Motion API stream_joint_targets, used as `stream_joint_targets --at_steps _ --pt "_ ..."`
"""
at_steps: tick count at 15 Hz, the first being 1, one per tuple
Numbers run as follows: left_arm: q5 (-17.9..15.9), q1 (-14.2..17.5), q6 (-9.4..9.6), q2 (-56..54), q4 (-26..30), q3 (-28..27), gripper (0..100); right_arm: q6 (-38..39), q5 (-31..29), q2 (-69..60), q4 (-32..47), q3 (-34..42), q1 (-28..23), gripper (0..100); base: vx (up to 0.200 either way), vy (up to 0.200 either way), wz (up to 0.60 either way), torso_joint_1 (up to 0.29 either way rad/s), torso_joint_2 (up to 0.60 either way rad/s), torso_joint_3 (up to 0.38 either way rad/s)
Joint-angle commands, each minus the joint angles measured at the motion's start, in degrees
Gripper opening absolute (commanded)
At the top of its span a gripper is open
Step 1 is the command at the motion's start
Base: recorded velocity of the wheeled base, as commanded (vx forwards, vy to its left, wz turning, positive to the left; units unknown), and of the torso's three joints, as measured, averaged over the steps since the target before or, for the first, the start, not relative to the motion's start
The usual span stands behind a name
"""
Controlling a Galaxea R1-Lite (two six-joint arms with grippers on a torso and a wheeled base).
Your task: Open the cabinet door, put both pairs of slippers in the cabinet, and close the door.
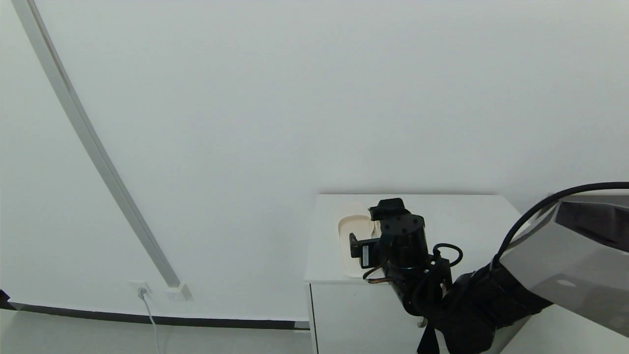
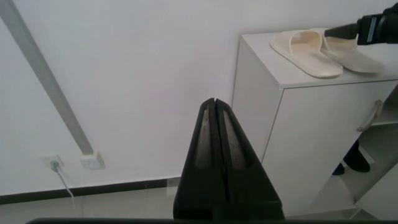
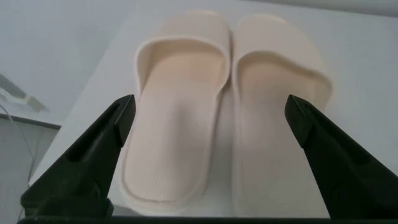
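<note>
Cream slippers (image 3: pixel 177 124) noted side by side atop cabinet (image 2: pixel 311 124). R gripper (image 3: pixel 210 106) held spread wide over pair. L gripper (image 2: pixel 215 102) pressed closed, empty, well apart from cabinet.

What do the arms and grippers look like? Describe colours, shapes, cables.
The right arm ends in a black cylindrical wrist below a silver-grey shell, with black cables looping alongside. The right gripper has two black wedge-shaped fingers; the left gripper, two long tapering black ones.
</note>
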Motion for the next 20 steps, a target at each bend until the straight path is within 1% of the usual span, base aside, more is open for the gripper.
stream_joint_targets --at_steps 1,10,12,14,16,17,20 --pt "0.0 0.0 -0.01 0.0 0.0 0.0 0 -0.1 1.2 3.5 -0.3 -1.5 -1.6 100 0.000 0.000 0.00 0.000 0.00 0.000" --pt "0.0 0.0 -0.01 0.0 0.0 0.0 0 -1.0 1.6 9.5 0.2 -10.4 -4.2 100 0.000 0.000 0.00 0.000 0.00 0.000" --pt "0.0 0.0 -0.01 0.0 0.0 0.0 0 -1.5 3.3 10.4 0.3 -12.7 -5.1 100 0.000 0.000 0.00 0.000 0.00 0.000" --pt "0.0 0.0 -0.10 0.0 0.0 0.0 0 -2.6 3.6 12.2 0.3 -14.8 -6.2 100 0.000 0.000 0.00 0.000 0.00 0.000" --pt "0.0 0.0 -0.10 0.0 0.0 0.0 0 -2.6 3.6 12.9 1.5 -16.0 -6.3 100 0.000 0.000 0.00 0.000 0.00 0.000" --pt "0.0 0.0 -0.10 0.0 0.0 0.0 0 -2.5 3.6 13.5 3.2 -17.9 -6.5 100 0.000 0.000 0.00 0.000 0.00 0.000" --pt "0.0 0.0 -0.10 0.0 0.0 0.0 0 -2.5 3.7 15.8 4.0 -20.9 -7.0 100 0.000 0.000 0.00 0.000 0.00 0.000"
